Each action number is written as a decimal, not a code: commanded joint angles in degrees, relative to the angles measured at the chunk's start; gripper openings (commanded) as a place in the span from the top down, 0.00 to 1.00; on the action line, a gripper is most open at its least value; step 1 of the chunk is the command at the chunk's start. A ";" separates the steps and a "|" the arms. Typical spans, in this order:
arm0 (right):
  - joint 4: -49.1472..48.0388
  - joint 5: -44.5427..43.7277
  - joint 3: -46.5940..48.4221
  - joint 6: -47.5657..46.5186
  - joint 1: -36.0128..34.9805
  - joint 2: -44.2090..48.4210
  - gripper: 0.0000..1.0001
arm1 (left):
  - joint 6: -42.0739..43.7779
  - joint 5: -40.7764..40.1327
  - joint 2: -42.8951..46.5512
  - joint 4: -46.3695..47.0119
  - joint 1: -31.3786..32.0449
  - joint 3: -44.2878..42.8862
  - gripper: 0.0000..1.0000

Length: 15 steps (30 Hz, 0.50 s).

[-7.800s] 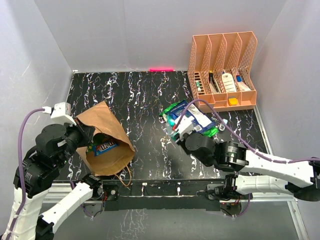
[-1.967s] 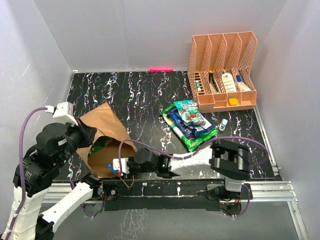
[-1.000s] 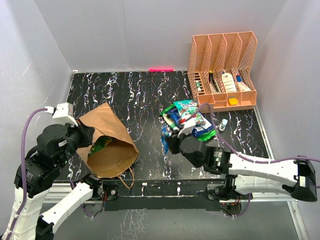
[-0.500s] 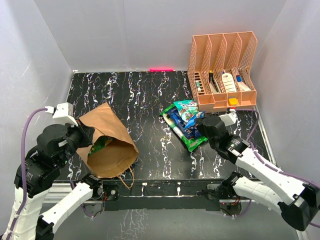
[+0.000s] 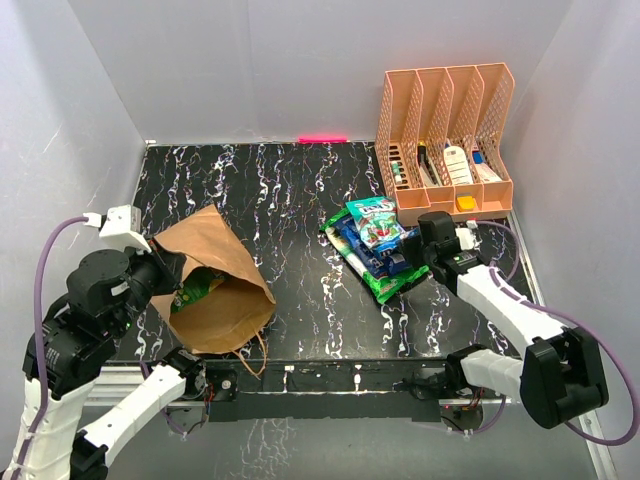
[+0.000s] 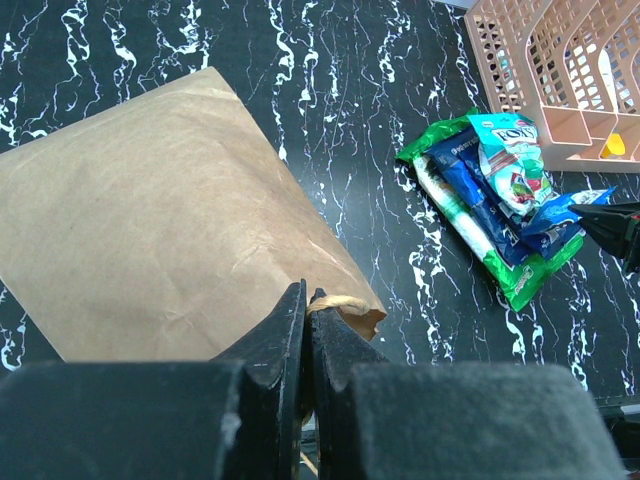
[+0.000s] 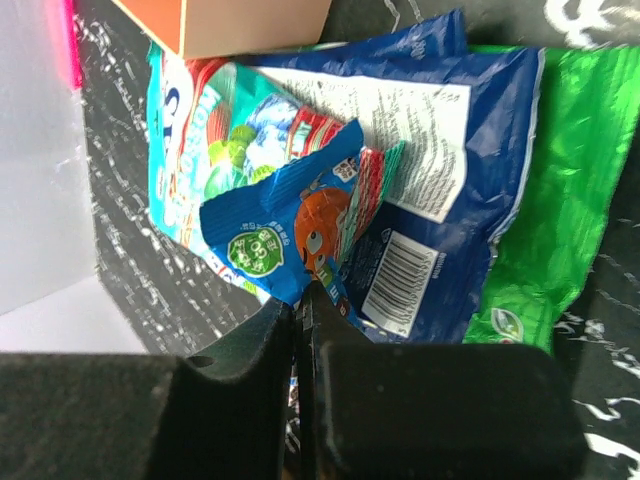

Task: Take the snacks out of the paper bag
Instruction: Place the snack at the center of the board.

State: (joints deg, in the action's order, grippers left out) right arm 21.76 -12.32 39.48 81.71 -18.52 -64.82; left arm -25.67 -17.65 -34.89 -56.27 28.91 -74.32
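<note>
Fingers [image 7: 230, 400] of right gripper [image 7: 298, 300] pinch blue packet [image 7: 290, 230], newly brought to snack pile [image 5: 390, 280]; left gripper [image 6: 305, 310] clamps paper bag [image 5: 215, 270]; green packet [image 5: 195, 290] remains inside.

Creased brown paper bag [image 5: 222, 268] lies open, perhaps a green packet [image 5: 194, 291] inside; snacks [image 5: 375, 243] piled well apart.

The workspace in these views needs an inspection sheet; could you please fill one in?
Surface: black, white-veined table.
Job's things: paper bag on its side, one green packet inside; pile of packets outside.
Clutter: orange file rack holding small bottles.
End effectors: left end effector shut on the paper bag's handle; right end effector shut on small blue packet over the pile.
Cables: purple cables, one along each arm.
Surroundings: grey walls; nothing else seen.
</note>
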 commanded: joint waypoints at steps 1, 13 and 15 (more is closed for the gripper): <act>-7.32 5.10 -2.61 4.73 1.27 -0.49 0.93 | 0.86 -1.35 -0.39 -0.68 0.19 -1.82 1.00; -8.49 6.53 -6.83 5.98 2.49 -2.09 0.80 | 1.06 -1.03 -0.53 -0.46 0.18 -1.70 1.00; -8.49 5.97 -7.63 5.24 2.45 -0.80 0.75 | 1.06 -1.17 -0.40 -0.60 0.19 -1.69 1.00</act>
State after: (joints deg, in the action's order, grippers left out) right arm 14.76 -5.82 33.30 87.37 -16.32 -67.00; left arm -25.47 -18.04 -35.00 -57.04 28.91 -74.59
